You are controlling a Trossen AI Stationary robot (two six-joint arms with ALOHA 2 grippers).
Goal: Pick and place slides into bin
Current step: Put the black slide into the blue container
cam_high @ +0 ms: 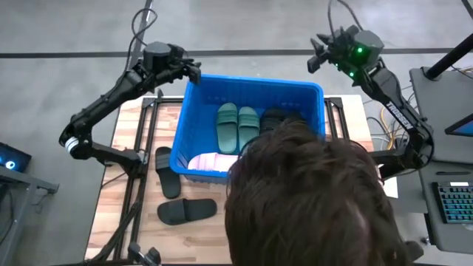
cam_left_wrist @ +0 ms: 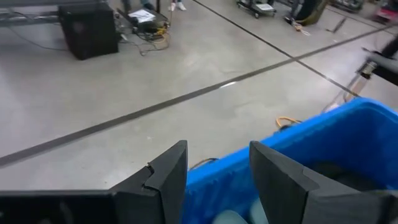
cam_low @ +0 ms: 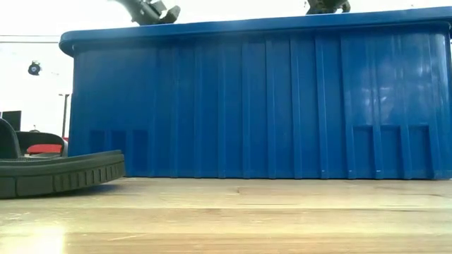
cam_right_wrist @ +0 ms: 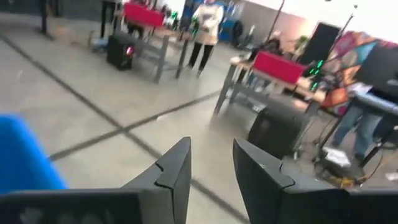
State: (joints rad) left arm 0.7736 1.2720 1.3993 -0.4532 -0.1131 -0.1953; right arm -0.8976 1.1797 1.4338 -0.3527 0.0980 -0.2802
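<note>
Bin corners: raised grippers (jaws parted)

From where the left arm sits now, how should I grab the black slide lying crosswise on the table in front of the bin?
Take the crosswise black slide by its wide strap, coming straight down from above with the left pincer. It lies flat, sole down, clear of the bin, so the raised strap looks the easiest part to pinch.

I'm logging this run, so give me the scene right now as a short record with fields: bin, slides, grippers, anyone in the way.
bin: large bright blue ribbed plastic bin on the wooden table
slides in bin: dark green foam pair, a black pair, a pale pink pair
slides on table: two black foam slides, left of the bin
left gripper: open, empty, above the bin's far left corner
right gripper: open, empty, beyond the far right corner
obstruction: person's head hides the near right area
</note>
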